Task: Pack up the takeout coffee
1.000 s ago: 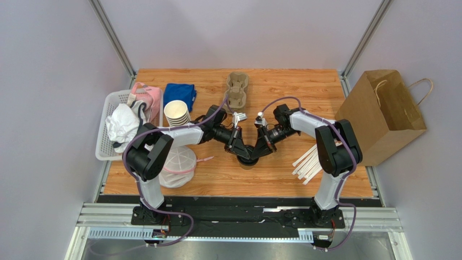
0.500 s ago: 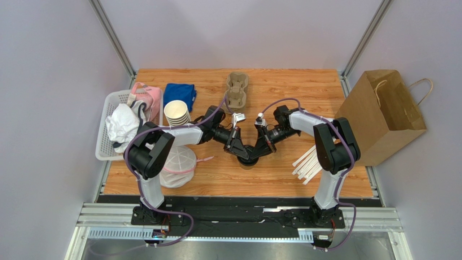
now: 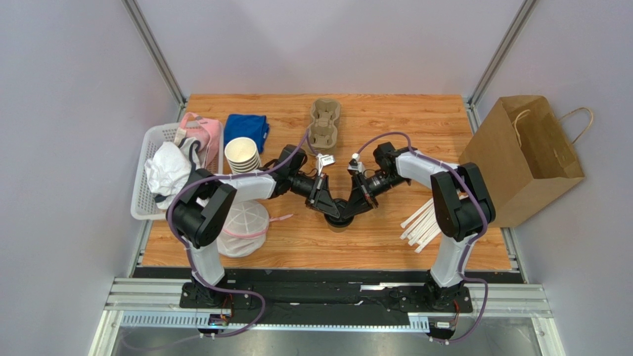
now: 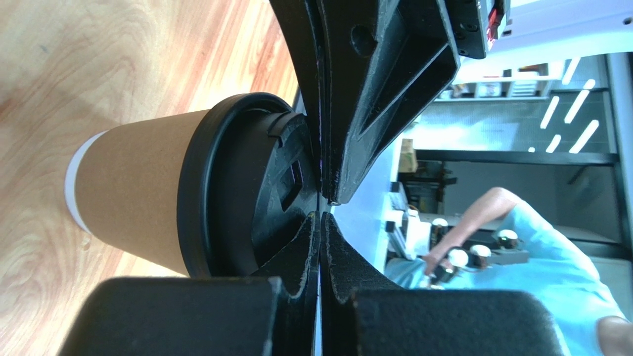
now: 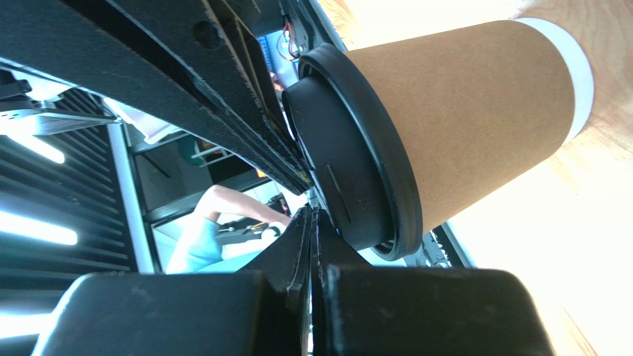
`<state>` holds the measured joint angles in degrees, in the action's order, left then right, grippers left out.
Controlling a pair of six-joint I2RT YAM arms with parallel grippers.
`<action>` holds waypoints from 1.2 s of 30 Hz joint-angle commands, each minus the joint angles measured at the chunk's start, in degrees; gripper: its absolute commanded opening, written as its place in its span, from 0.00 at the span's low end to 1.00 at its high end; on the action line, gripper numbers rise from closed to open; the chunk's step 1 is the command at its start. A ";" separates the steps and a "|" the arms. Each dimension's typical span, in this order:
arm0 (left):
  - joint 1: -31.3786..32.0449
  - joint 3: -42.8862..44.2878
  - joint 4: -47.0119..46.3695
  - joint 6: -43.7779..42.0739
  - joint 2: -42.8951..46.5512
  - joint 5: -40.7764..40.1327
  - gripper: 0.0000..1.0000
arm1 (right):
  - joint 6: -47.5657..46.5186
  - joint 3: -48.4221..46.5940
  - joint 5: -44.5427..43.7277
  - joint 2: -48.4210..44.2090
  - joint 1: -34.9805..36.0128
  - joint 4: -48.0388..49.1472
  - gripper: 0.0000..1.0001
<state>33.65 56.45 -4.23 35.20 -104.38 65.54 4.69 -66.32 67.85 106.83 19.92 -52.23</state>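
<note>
The takeout coffee is a tan-brown paper cup [image 4: 137, 196] with a black lid [image 4: 245, 185], standing on the wooden table. In the top view only a sliver of the lid [image 3: 340, 221] shows under the two grippers. My left gripper [image 4: 321, 213] is shut and empty, its tips against the top of the lid. My right gripper [image 5: 310, 213] is also shut and empty, its tips at the lid [image 5: 356, 163] of the cup [image 5: 475, 104]. In the top view the left gripper [image 3: 328, 208] and the right gripper [image 3: 352, 208] meet tip to tip over the cup.
An open brown paper bag [image 3: 531, 156] lies at the right edge. A cardboard cup carrier [image 3: 325, 122] sits at the back middle. A stack of lidless cups [image 3: 242, 154], a blue cloth [image 3: 247, 127] and a white basket [image 3: 145, 194] are at the left. White straws [image 3: 422, 222] lie by the right arm.
Both arms have shifted only very slightly. The grippers stay shut together over the cup's lid.
</note>
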 commanded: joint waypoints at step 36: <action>5.11 -2.39 3.96 -4.87 5.95 -12.98 0.00 | 4.54 -8.03 -9.40 2.24 1.52 2.74 0.00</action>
<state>38.83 54.26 0.43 31.88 -97.01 53.60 8.54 -73.56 60.80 107.63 21.21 -51.18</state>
